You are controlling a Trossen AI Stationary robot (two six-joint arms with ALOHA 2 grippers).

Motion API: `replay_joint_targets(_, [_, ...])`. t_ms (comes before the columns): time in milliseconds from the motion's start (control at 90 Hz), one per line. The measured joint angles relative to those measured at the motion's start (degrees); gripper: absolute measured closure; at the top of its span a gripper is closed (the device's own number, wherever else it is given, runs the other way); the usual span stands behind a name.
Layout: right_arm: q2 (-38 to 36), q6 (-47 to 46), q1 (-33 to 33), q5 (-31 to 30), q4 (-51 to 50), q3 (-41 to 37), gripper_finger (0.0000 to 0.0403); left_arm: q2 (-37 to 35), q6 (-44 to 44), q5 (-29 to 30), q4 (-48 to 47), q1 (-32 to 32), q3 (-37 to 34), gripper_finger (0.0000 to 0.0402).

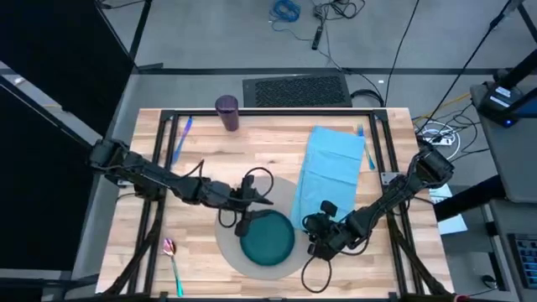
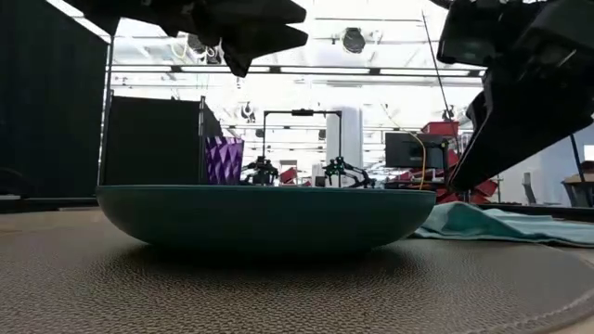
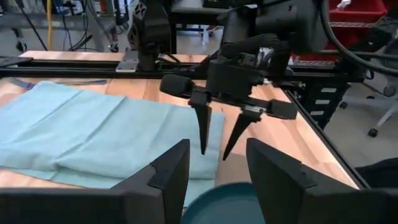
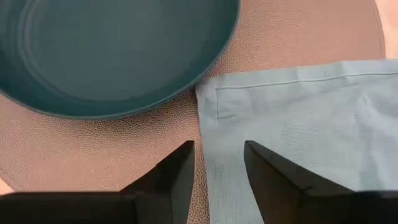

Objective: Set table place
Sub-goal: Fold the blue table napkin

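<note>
High view: I see the table w/ the grey mat near the front edge, centre. Teal plate sits on the mat. Light blue napkin lies right of the plate, running from its far end down to the mat's right rim. Left gripper hangs at the plate's far-left rim; right gripper hangs just right of the plate, over the napkin's near end. Purple cup stands at the far edge, left of centre. Blue fork lies far left by the frame; a blue utensil lies far right, beside the napkin, type not clear. Spoon w/ pink bowl lies near left, well apart from the mat.

Low view: plate rests flat on the mat; cup upright behind it; napkin to the right, its edge on the mat. Both arms are above; fingers not readable here.

Left wrist view: my left fingers stand apart, nothing between them, plate rim just below. Right gripper is opposite, its jaws spread, tips pointing down at the napkin edge.

Right wrist view: right fingers are parted and empty, straddling the napkin corner edge where it lies on the mat. Plate is just beside that corner, not touching.
</note>
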State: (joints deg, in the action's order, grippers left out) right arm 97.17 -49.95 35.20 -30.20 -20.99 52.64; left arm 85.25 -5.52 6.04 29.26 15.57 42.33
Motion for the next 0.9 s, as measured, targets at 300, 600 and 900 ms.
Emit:
replay_joint_targets(300, [3.0,0.0,0.6,0.2,1.4,0.0,0.0271,0.0,0.0,0.5,0.0,1.8,0.0,0.0258])
replay_joint_targets(600, [5.6,-0.2,0.4,0.0,2.3,0.0,0.0272,0.0,0.0,1.9,0.2,3.3,-0.1,0.0258])
replay_joint_targets(900, [5.6,-0.3,0.4,-0.1,2.4,0.0,0.0344,0.0,-0.1,2.0,0.2,3.3,-0.1,0.0258])
